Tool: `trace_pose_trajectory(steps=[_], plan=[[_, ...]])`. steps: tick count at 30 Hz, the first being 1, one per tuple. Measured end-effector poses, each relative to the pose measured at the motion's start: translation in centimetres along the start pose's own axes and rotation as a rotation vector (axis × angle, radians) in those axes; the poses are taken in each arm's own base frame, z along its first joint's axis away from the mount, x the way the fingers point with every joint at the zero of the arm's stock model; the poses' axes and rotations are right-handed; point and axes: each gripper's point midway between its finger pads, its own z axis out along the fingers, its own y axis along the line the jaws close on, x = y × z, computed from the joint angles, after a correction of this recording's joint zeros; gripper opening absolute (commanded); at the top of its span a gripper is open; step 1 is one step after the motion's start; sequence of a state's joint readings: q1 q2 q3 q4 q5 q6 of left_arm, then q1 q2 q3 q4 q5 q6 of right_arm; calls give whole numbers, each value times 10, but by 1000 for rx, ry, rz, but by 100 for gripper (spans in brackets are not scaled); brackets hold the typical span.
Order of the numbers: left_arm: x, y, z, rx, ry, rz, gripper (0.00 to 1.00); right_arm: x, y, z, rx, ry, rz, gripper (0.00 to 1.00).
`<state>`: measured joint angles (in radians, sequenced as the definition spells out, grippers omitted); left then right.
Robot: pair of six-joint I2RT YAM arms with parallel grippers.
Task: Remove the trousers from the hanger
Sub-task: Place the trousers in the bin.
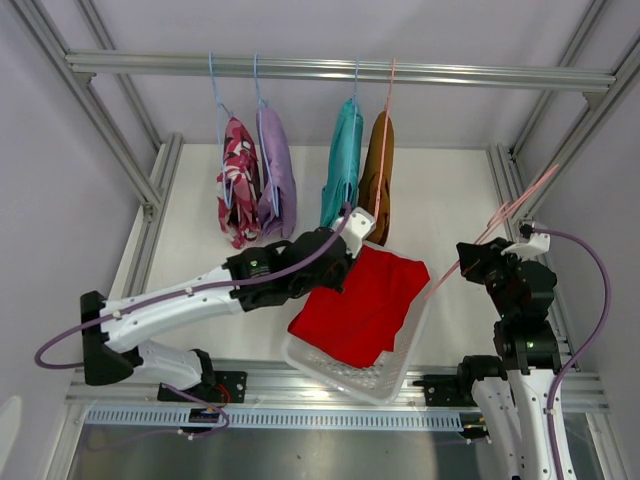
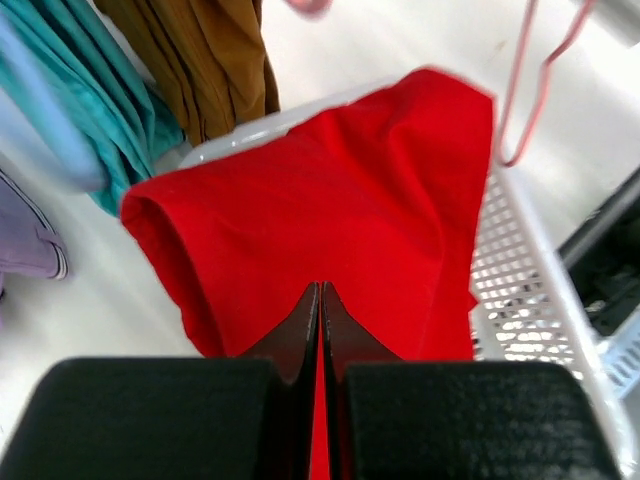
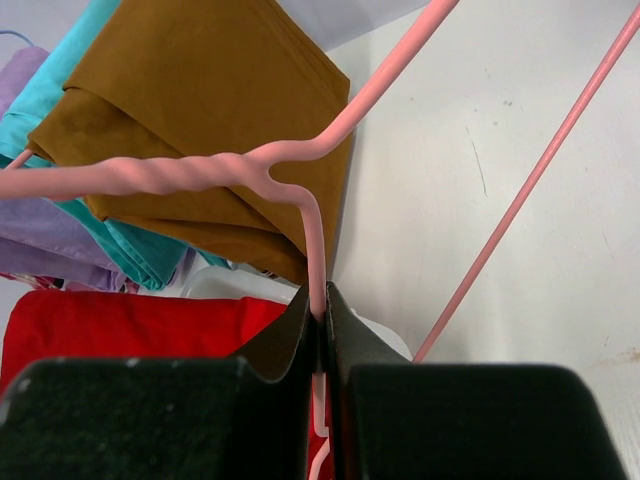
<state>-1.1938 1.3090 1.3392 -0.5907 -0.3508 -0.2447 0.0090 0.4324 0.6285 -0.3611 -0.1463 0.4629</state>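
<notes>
Red trousers (image 1: 365, 300) off the hanger, lying in the white basket (image 1: 340, 375)
Up top, four more pairs (image 1: 343, 165) hang on the rail (image 1: 450, 72). Left wrist: left fingers (image 2: 295, 335) are shut on nothing above the red cloth. Right wrist: right fingers (image 3: 285, 340) clamp the pink hanger (image 3: 200, 172).
</notes>
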Motion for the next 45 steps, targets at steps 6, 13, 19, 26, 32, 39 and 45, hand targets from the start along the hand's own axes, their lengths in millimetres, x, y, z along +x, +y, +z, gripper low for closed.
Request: trace_pose_trajectory(steps=[6, 13, 19, 26, 32, 39, 45], plan=[[40, -2, 42, -50, 118, 45, 1, 0, 0, -1, -2, -3, -1, 0], [82, 11, 76, -196, 234, 57, 1, 2, -1, 0, 1, 3, 0, 0], [126, 21, 105, -294, 347, 69, 1, 3, -1, 0, 2, 3, 1, 0], [141, 16, 124, -310, 361, 43, 1, 3, -1, 0, 2, 3, 1, 0], [162, 15, 140, -317, 391, 22, 1, 2, -1, 0, 1, 2, 0, 0], [174, 16, 150, -326, 390, -6, 1, 2, -1, 0, 1, 2, 0, 0], [171, 16, 147, -328, 386, -18, 2, 2, -1, 0, 0, 2, 0, 0]])
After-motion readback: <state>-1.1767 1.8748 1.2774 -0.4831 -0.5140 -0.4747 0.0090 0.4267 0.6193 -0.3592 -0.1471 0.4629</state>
